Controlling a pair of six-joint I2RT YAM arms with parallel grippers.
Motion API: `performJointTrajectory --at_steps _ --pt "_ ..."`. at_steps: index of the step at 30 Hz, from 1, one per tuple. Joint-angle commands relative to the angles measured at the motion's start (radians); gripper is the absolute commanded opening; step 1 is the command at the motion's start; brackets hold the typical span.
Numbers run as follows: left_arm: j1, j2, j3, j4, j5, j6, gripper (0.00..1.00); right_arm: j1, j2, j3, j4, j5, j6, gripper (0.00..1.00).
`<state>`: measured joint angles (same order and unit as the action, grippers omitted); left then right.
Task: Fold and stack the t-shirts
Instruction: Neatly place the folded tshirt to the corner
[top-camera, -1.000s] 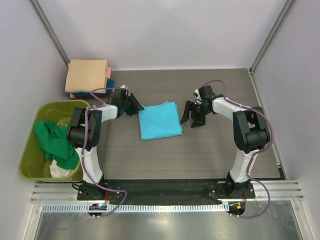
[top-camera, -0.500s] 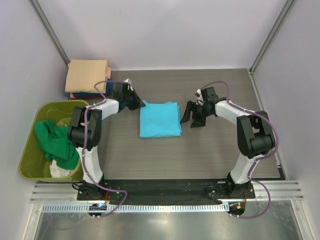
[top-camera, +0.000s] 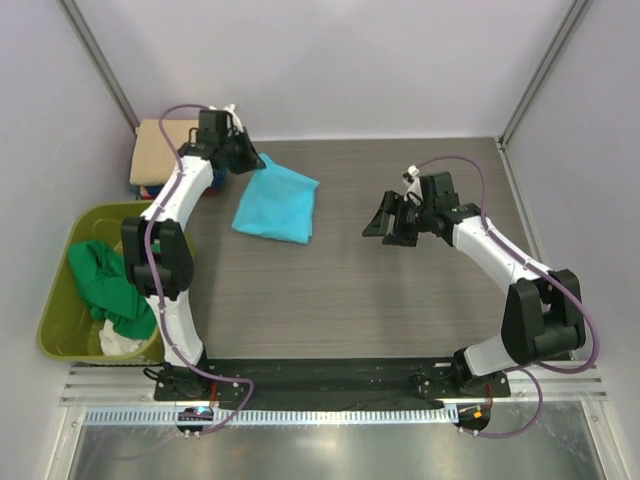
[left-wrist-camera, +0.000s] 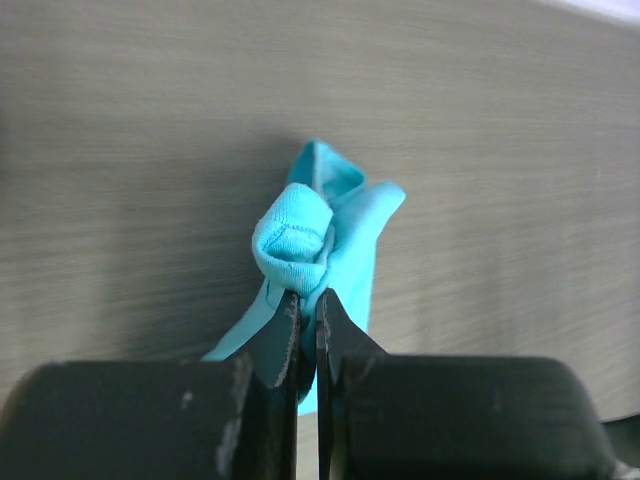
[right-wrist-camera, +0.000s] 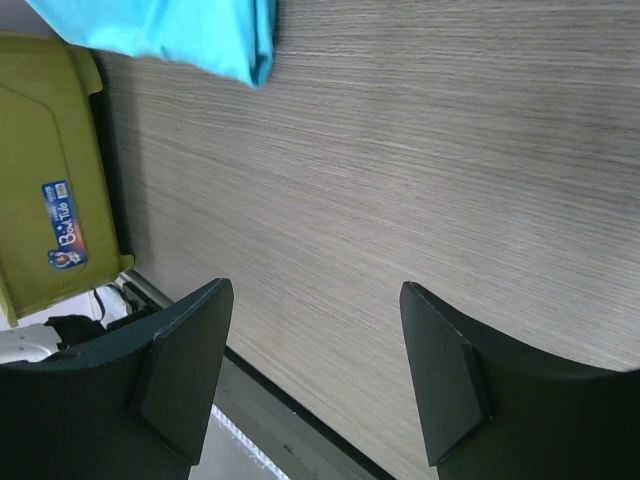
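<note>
Grey wood-grain table (top-camera: 400, 300) fills the overhead view, walled in by pale panels. From above, the turquoise t-shirt (top-camera: 277, 205) hangs folded above the far left part of the table, turned at an angle. Its far corner is drawn up to the left gripper (top-camera: 240, 155). Just beyond that gripper, in the far left corner, is a stack of folded shirts (top-camera: 160, 150) with a tan one on top and dark blue and red edges under it. An olive-yellow bin (top-camera: 60, 300) stands off the table's left edge, holding a crumpled green shirt (top-camera: 110, 285) and some white cloth (top-camera: 122, 343).

Only the left wrist camera shows the grip itself. The two black fingers (left-wrist-camera: 280, 340) are pressed together with barely a slit between them, and a bunched fold of the turquoise cloth (left-wrist-camera: 320, 230) is pinched at their tips. The rest of the cloth trails away over the table. The stack and the bin are out of this view.

Seen from overhead, the right gripper (top-camera: 385, 222) hangs over bare table, well apart from the shirt. Its own camera shows the fingers (right-wrist-camera: 185, 370) spread wide with nothing between them but wood grain. That camera also catches a corner of the shirt at its top edge, and one side of the bin with a small blue sticker (right-wrist-camera: 62, 225) on it, a detail the overhead view does not show.
</note>
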<state>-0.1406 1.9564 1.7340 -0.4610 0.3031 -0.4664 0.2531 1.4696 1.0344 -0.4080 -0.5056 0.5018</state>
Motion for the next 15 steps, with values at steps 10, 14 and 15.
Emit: performJointTrajectory --at_steps 10,14,15 --pt "0.183 0.001 0.479 -0.283 0.021 0.172 0.00 -0.003 -0.118 -0.048 0.012 -0.047 0.011 0.74" --pt "0.219 0.024 0.571 -0.280 0.056 0.169 0.00 -0.005 -0.118 -0.046 0.006 -0.048 0.006 0.74" --pt "0.225 0.027 0.585 -0.278 0.062 0.167 0.00 -0.005 -0.118 -0.046 0.006 -0.045 0.001 0.74"
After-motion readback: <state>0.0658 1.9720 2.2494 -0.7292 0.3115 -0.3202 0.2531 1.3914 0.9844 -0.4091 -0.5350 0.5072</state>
